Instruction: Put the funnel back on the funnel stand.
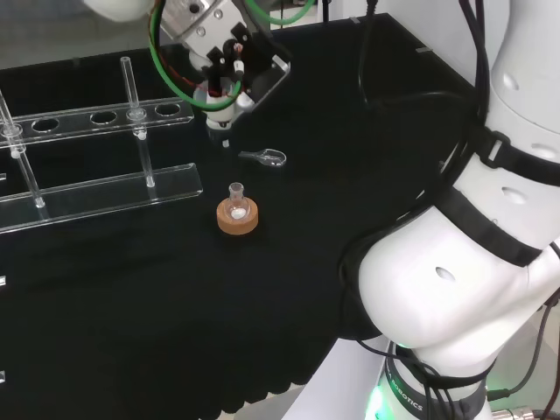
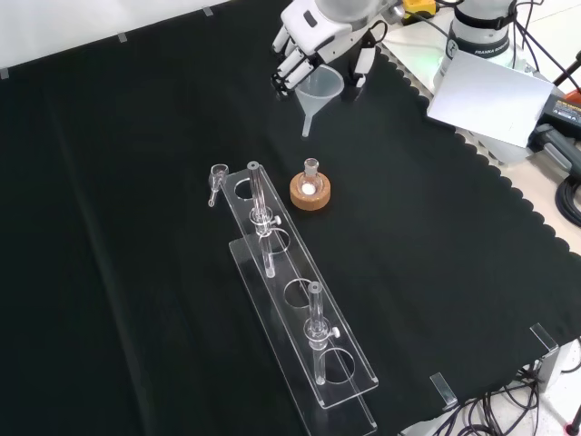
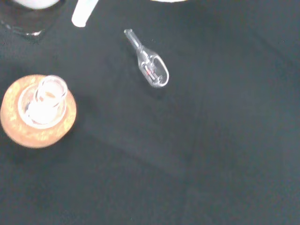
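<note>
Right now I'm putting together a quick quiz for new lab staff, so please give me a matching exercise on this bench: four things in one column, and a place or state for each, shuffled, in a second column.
Things
1. funnel
2. small flask
3. glass scoop
4. funnel stand

Places or states
A. lying on its side on the cloth
B. clear rack with round holes and upright posts
C. held in the fingers of the hand, above the cloth
D. upright in a cork ring

Pairs: 1-C, 2-D, 3-A, 4-B
</note>
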Robot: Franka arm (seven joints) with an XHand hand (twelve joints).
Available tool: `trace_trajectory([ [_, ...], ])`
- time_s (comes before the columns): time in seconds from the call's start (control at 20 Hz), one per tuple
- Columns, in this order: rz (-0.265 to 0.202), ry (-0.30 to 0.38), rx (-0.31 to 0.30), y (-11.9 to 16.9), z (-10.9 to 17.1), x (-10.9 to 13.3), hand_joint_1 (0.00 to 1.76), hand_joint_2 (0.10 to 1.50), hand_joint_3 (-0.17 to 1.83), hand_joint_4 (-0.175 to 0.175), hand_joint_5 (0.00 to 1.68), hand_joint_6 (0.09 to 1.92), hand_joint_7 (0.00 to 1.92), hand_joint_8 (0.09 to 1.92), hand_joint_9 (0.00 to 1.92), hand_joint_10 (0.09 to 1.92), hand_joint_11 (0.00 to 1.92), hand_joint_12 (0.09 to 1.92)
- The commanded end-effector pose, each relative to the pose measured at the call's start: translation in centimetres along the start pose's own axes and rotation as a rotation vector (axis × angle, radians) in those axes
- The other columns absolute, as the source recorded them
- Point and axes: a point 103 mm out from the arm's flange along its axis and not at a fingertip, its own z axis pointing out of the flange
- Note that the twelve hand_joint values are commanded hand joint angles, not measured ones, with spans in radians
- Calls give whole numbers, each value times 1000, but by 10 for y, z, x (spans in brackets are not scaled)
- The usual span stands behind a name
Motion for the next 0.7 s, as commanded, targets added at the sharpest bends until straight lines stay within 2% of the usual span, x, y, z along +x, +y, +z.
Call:
trace_trajectory([
  [0.05,17,13,-19,15,-22,-19,918,795,484,-31,706,736,674,738,1152,301,872,1002],
  [0.4,18,26,-46,37,-48,-26,913,797,488,-32,712,736,674,739,1151,302,871,1005],
  [0.7,-16,31,-52,66,-59,-16,911,798,490,-32,714,737,675,740,1150,304,871,1006],
])
